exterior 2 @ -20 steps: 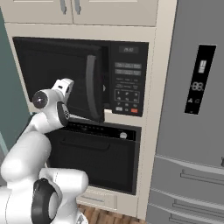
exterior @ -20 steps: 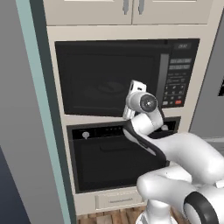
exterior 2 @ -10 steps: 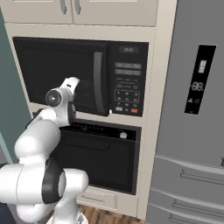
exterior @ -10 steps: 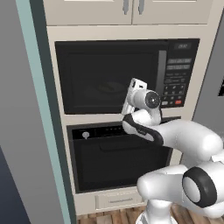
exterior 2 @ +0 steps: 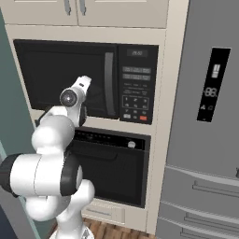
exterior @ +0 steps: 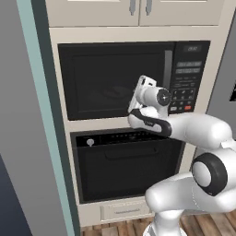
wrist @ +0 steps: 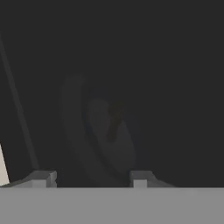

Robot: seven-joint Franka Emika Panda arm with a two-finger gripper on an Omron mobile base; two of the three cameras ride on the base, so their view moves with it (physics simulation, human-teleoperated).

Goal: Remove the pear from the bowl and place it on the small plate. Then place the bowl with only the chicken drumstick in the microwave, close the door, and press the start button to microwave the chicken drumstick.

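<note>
As the door [exterior: 115, 83] is seen shut, the button press is judged to be next.
Jaws: held parted, nothing between them, faced at the glass.
Bowl [wrist: 78, 131]: made out behind the glass (faintly), drumstick [wrist: 114, 122] inside.
Keypad [exterior: 184, 87]: set to the right of the jaws, past the upright handle [exterior: 168, 76]; start button not told apart.

dark door [wrist: 175, 65] glass close ahead, bowl [wrist: 94, 135] and chicken drumstick [wrist: 114, 120] dimly behind

Home kitchen, built-in microwave [exterior: 133, 76] over black oven [exterior: 126, 168], cream cabinets [exterior 2: 93, 11], steel fridge [exterior 2: 205, 121], wood floor [exterior: 203, 223]
</note>
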